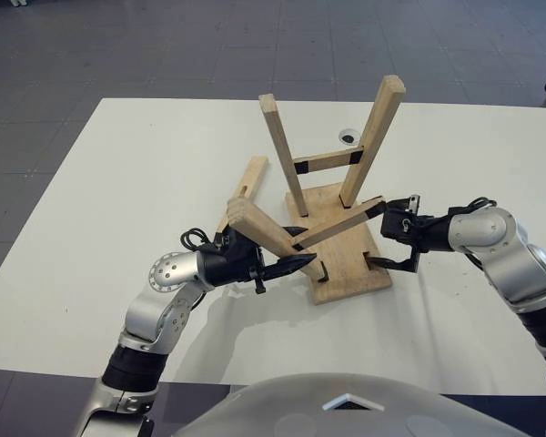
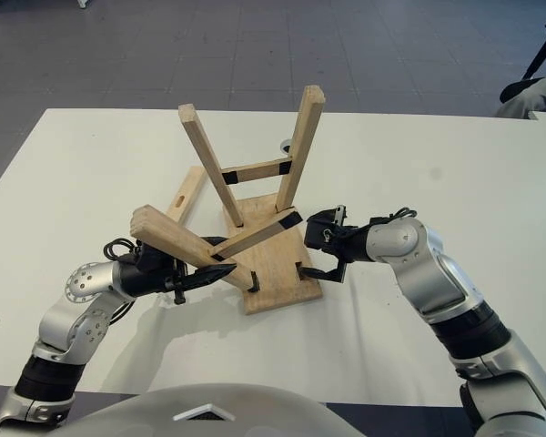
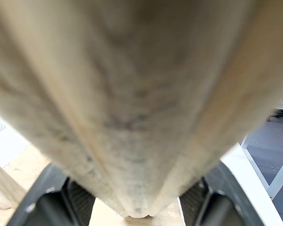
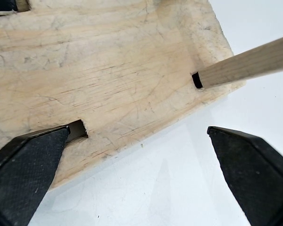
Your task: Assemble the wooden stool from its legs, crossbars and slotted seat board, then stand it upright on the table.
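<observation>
I've two legs point(image 1: 282, 150) standing in the seat board point(image 1: 355, 269); left jaws grip a third leg point(image 1: 255, 228), right jaws gape; fourth leg point(image 1: 247, 182) lies on the desk point(image 1: 118, 182).

no readable text, labels, numbers or signs on any surface in view.
</observation>
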You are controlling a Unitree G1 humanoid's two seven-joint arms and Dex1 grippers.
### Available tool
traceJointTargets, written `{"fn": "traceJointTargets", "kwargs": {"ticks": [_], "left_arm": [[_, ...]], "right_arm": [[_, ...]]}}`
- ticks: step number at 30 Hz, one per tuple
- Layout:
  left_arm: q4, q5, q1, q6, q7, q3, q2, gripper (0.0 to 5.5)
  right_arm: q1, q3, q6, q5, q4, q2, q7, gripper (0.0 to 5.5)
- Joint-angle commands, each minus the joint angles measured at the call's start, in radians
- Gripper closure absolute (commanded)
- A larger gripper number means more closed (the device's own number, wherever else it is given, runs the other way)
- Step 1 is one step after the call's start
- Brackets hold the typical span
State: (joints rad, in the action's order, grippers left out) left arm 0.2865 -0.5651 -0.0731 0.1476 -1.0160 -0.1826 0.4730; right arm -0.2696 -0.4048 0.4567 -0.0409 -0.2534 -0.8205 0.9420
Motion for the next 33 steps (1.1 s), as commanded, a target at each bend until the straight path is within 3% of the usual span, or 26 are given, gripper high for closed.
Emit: {"fn": "traceJointTargets", "kwargs": {"ticks": [1, 7, 14, 22, 28, 33], "left_arm": [[-0.056, 0.082, -0.026, 0.014, 0.016, -0.037, 0.015, 3.46], [-0.05, 0.183, 0.043, 0.021, 0.094, -0.057, 0.034, 3.46], [-0.03, 0.304, 0.021, 0.096, 0.092, -0.176, 0.116, 3.46], [-0.07, 0.215, -0.003, 0.127, 0.076, -0.164, 0.133, 3.46], [-0.084, 0.212, 0.008, 0.111, 0.088, -0.164, 0.123, 3.46], [-0.082, 0.222, 0.011, 0.105, 0.08, -0.172, 0.132, 3.46]], "right_arm": [[0.018, -0.018, 0.023, -0.029, 0.01, 0.004, 0.005, 0.11], [0.036, -0.012, 0.033, -0.028, -0.014, 0.003, 0.006, 0.11], [0.048, -0.005, 0.056, -0.028, -0.033, 0.019, -0.002, 0.11], [0.035, 0.034, 0.072, -0.009, -0.014, 0.027, 0.014, 0.11], [-0.062, 0.181, 0.246, 0.198, 0.004, 0.097, 0.064, 0.11], [-0.135, 0.306, 0.318, 0.297, 0.173, 0.124, 0.039, 0.11]]}}
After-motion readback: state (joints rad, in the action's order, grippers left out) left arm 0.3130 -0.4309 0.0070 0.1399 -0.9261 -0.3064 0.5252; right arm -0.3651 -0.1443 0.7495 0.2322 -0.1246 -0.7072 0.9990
